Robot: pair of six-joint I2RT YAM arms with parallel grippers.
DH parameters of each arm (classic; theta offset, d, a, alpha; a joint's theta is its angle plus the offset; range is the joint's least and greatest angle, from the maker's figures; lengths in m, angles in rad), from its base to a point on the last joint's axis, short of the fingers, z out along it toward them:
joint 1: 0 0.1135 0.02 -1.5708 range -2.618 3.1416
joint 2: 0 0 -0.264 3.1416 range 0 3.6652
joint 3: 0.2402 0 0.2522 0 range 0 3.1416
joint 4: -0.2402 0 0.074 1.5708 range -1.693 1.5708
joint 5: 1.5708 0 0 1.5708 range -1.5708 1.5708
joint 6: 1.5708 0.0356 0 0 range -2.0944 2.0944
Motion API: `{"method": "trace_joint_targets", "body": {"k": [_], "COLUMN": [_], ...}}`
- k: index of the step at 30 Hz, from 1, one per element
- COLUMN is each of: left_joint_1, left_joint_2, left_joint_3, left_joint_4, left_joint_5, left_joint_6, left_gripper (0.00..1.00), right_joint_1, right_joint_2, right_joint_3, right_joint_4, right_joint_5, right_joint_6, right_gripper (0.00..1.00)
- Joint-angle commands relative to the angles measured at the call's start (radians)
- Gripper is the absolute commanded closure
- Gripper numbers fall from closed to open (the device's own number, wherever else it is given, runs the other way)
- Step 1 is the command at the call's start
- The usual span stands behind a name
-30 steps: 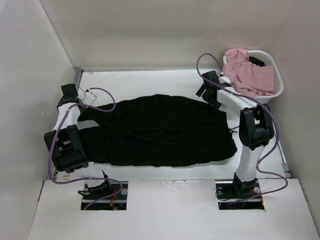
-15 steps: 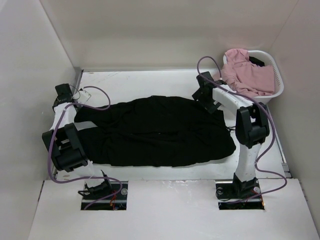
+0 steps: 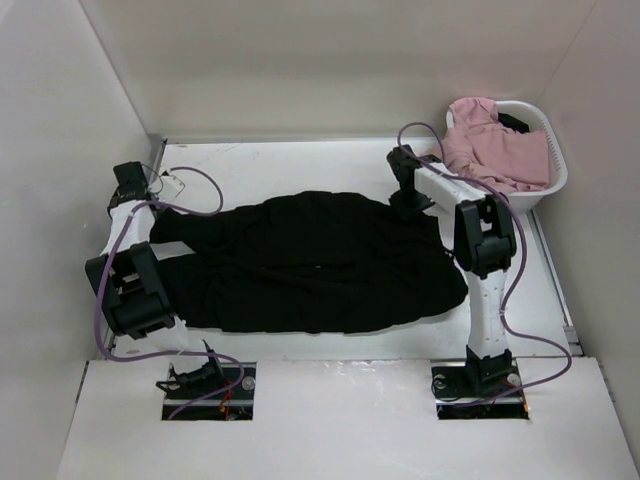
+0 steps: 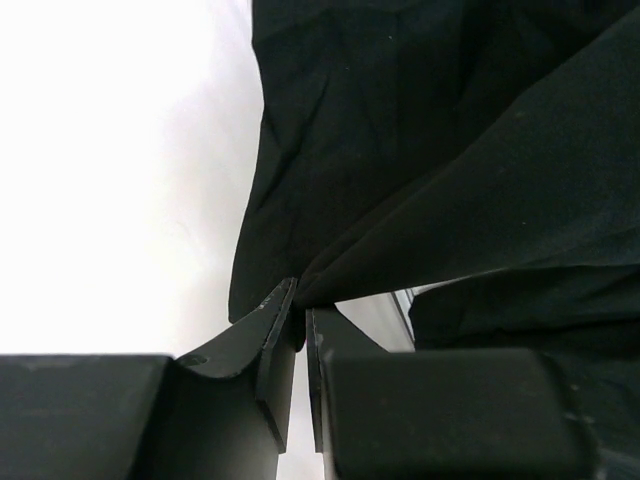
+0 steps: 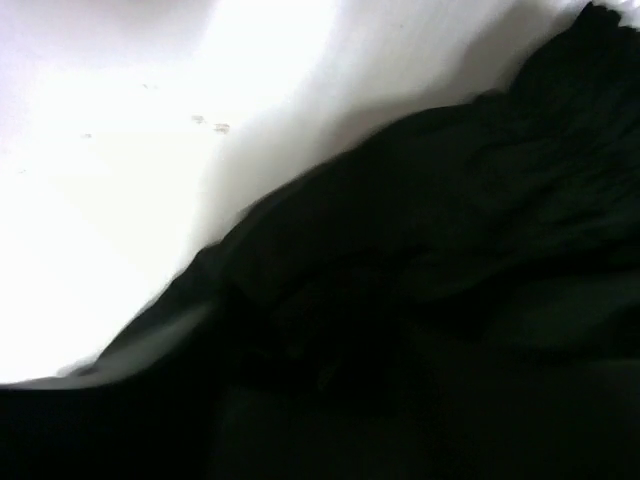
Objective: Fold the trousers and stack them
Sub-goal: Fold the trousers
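Trousers (image 3: 310,265) lie spread lengthwise on the table (image 3: 300,165), between my arms. Soft, limp, light cloth that will likely sag and drag, so best taken at corners and edges. My left gripper (image 4: 300,302) is pressed together on a thin fold of the cloth's edge; only the left wrist view shows that pinch. My right gripper (image 3: 405,195) is at the far right corner. Its wrist view is dark blur and the overhead shows it at the cloth's edge but too small, so I cannot tell its state.

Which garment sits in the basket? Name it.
The pink garment, heaped in the white basket; the black trousers lie spread on the table.
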Motion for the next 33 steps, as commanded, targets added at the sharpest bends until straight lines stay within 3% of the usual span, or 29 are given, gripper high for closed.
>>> {"method": "trace_joint_targets", "body": {"k": [1,2,3,4,8,14,19,22,26,29,33], "left_joint_1": [0.003,0.004,0.006,0.006,0.001,-0.012,-0.031,-0.046,-0.037,-0.005,0.046], "left_joint_2": [-0.004,-0.001,0.001,0.004,0.019,0.076,0.036,-0.086,-0.308,-0.474,-0.689], "left_joint_3": [0.056,0.061,0.066,0.07,0.122,0.306,0.388,0.261,-0.075,-0.299,-0.48], "left_joint_4": [0.038,0.044,0.051,0.062,0.11,0.134,0.136,0.121,0.116,0.073,-0.004], "left_joint_5": [0.013,0.016,0.019,0.022,0.028,0.026,0.028,0.039,0.034,0.007,-0.006], "left_joint_6": [-0.013,-0.013,-0.013,-0.013,-0.011,0.039,0.088,0.14,0.263,0.321,0.341], "left_gripper": [0.92,0.92,0.92,0.93,0.94,0.95,0.95,0.94,0.94,0.94,0.94], "right_joint_1": [-0.009,-0.015,-0.017,-0.017,-0.02,-0.049,-0.087,-0.1,-0.097,-0.11,-0.164], "right_joint_2": [-0.033,-0.053,-0.067,-0.087,-0.18,-0.447,-0.732,-0.889,-1.019,-1.127,-1.248], "right_joint_3": [-0.09,-0.119,-0.133,-0.14,-0.145,-0.234,-0.511,-0.727,-0.958,-1.093,-1.196], "right_joint_4": [0.071,0.108,0.125,0.142,0.223,0.461,0.601,0.65,0.667,0.671,0.664], "right_joint_5": [-0.055,-0.06,-0.06,-0.055,-0.008,0.026,0.021,-0.035,-0.12,-0.134,-0.155], "right_joint_6": [0.053,0.044,0.033,0.012,-0.136,-0.467,-0.558,-0.524,-0.446,-0.371,-0.352], "right_gripper": [0.65,0.86,0.97,1.0,1.0,1.0,1.0,1.0,1.0,1.0,0.99]}}
